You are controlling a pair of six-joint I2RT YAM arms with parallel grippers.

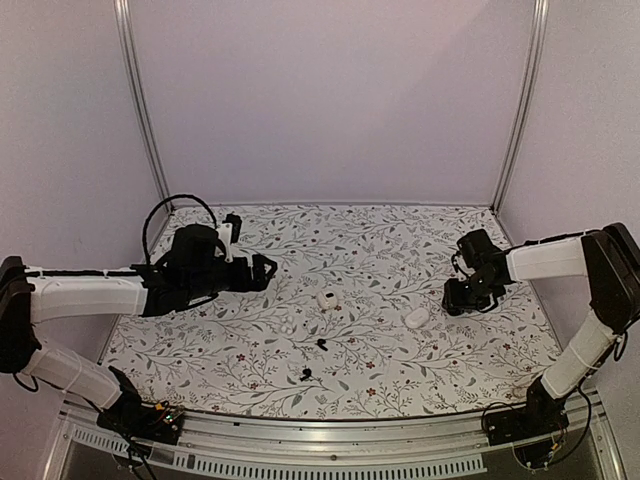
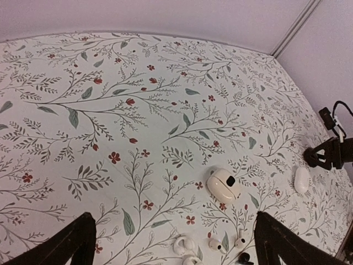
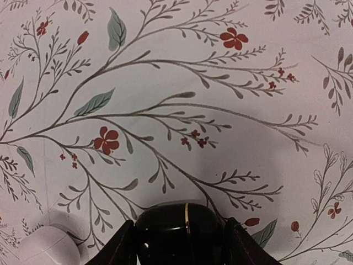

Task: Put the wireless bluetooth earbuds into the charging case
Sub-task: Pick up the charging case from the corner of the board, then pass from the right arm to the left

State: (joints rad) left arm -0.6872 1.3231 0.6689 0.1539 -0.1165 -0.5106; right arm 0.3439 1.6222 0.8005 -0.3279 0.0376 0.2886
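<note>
Earbuds (image 1: 289,326) lie loose; right pincer (image 1: 463,298), arm stretched low, closes around black case (image 3: 179,229).

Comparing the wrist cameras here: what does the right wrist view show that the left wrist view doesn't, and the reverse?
Only the right wrist view: the gold line on the glossy black case between the right end effector's fingers.
Only the left wrist view: a white case with a dark spot, loose white earbuds and a black earbud near the bottom edge, and the left end effector with its fingers wide apart and nothing between them.
Both: the black case, the plain white case and the floral cloth.
</note>
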